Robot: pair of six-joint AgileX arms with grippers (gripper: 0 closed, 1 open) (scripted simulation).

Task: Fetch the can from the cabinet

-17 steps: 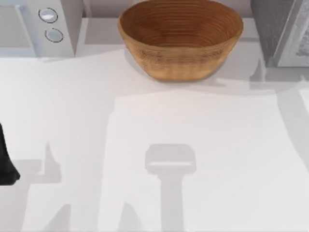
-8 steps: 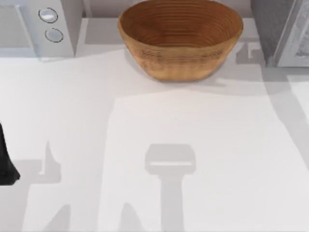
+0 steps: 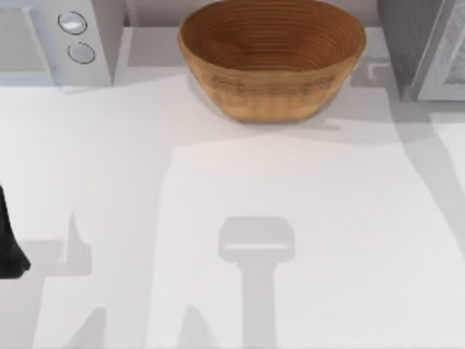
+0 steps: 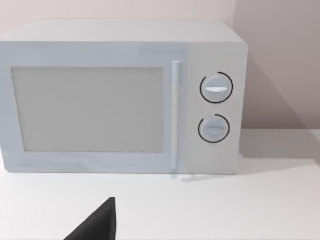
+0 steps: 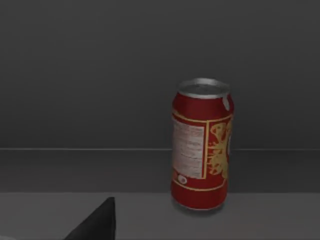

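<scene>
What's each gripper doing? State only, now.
Left gripper: cannot be told, facing the microwave.
Right gripper: cannot be told, facing the can, not holding it.

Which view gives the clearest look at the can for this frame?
The right wrist view: the red can stands upright and whole on the dark cabinet shelf, its label legible in outline. The top view gives the cabinet from outside at the table's right; the left wrist view faces the microwave.

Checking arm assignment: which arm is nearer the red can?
Right. Its wrist camera faces the upright red can inside the dark cabinet. The left arm sits at the table's left edge, facing the microwave.
</scene>
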